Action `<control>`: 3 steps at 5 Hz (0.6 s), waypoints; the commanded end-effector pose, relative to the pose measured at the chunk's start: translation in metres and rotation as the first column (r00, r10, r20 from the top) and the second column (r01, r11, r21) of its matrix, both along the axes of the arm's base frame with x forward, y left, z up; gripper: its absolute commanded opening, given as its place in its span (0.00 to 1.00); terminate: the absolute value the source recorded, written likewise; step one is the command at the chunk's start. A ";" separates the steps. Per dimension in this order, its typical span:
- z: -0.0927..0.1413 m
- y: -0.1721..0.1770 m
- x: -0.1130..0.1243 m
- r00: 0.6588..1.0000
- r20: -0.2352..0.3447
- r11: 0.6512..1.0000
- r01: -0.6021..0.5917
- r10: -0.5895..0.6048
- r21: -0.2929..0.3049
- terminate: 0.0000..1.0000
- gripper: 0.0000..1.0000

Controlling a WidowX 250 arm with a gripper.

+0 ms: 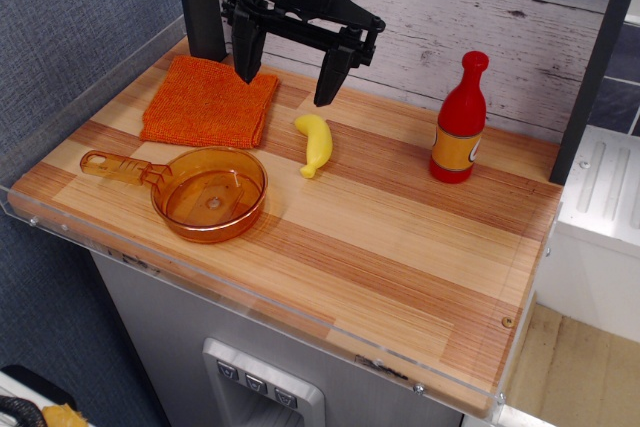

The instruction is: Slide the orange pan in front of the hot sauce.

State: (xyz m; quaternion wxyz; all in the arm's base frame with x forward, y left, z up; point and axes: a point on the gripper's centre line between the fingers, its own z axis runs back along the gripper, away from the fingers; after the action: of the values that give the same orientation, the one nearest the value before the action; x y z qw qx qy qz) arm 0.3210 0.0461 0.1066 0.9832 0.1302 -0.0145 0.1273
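Note:
The orange pan (208, 193) is see-through amber and sits near the front left of the wooden table, its long handle pointing left toward the table's left edge. The hot sauce (460, 123) is a red bottle with an orange-yellow label, standing upright at the back right. My gripper (288, 87) hangs above the back of the table, between the cloth and the banana. Its two black fingers are spread wide and hold nothing. It is well apart from the pan and far left of the bottle.
A square orange woven cloth (210, 102) lies at the back left. A yellow banana (315, 144) lies between the pan and the bottle. A dark post (200, 2) stands at the back left. A clear rim (250, 292) runs along the table's front edge.

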 end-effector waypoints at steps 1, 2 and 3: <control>0.000 0.000 0.000 1.000 0.000 1.000 0.000 0.000 0.000 0.00 1.00; -0.014 -0.002 -0.016 0.997 0.001 0.996 0.081 -0.081 0.022 0.00 1.00; -0.032 -0.001 -0.033 0.986 0.007 0.986 0.167 -0.168 0.009 0.00 1.00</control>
State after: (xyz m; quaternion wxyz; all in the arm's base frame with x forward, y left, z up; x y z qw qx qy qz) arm 0.2807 0.0416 0.0598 0.9903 0.1322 -0.0037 0.0422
